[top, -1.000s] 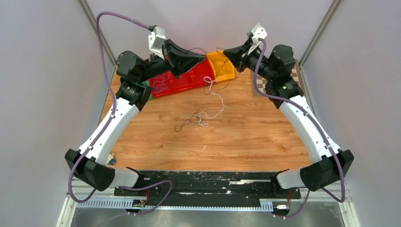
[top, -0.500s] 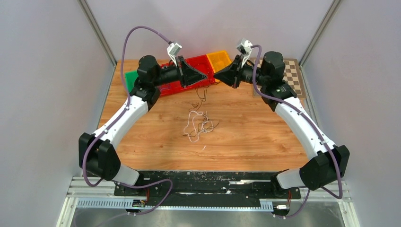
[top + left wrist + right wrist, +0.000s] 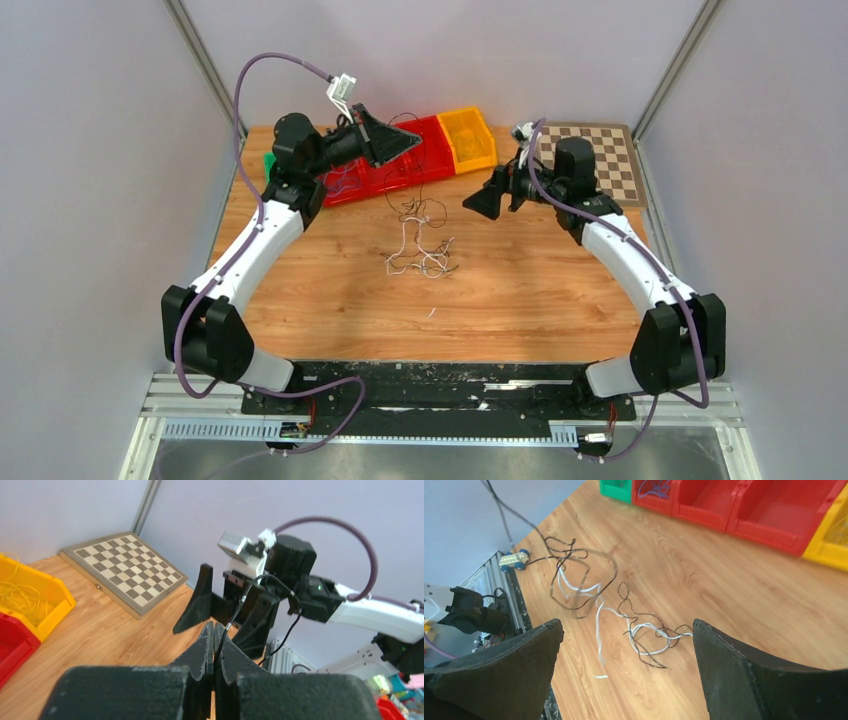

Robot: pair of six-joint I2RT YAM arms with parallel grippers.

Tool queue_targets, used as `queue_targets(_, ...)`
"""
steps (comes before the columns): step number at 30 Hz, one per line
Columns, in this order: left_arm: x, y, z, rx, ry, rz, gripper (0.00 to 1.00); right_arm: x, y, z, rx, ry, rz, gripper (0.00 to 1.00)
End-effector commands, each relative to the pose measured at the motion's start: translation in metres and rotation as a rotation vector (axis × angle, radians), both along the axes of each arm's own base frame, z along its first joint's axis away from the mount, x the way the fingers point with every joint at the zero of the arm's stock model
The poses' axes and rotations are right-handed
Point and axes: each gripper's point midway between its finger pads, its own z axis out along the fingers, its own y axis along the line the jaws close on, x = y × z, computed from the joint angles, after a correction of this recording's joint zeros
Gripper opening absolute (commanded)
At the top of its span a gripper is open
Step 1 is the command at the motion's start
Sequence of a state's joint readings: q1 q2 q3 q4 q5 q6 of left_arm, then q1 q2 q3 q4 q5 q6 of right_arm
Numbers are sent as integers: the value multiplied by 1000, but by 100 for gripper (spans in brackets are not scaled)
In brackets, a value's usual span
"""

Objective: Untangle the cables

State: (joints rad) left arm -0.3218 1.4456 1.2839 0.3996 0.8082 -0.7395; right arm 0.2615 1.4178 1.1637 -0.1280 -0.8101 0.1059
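Note:
The cables (image 3: 421, 248) lie in a small tangle of thin white and black wires on the wooden table, seen close in the right wrist view as cables (image 3: 644, 632). My left gripper (image 3: 412, 140) hovers over the red bins, shut on a black cable (image 3: 234, 616) that hangs from it down to the tangle. In its own view the left gripper (image 3: 214, 626) has the jaws pressed together around that strand. My right gripper (image 3: 479, 204) is open, right of the tangle and above the table. Its own view shows the right gripper (image 3: 627, 625) empty, with both fingers wide apart.
Red bins (image 3: 430, 165), a yellow bin (image 3: 470, 140) holding yellow wire and a green bin (image 3: 268, 163) line the far edge. A chessboard (image 3: 600, 160) lies at the back right. A small toy brick (image 3: 514, 559) sits by the table's near edge.
My right gripper has opened and moved down and toward the near side, away from the bins. My left gripper has moved lower, still holding the black cable. The tangle has shifted slightly.

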Motion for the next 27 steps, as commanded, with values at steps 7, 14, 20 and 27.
queue_targets(7,16,9,31,-129,60,121,0,-20,75,13,128,-198,55,100)
queue_targets(14,23,10,35,-181,111,142,0,11,120,-2,120,-242,-58,100)
queue_targets(20,22,12,46,-212,127,150,0,23,163,-32,122,-162,-61,90)
queue_targets(27,24,38,94,-259,30,205,0,14,143,-111,-17,-14,-83,14)
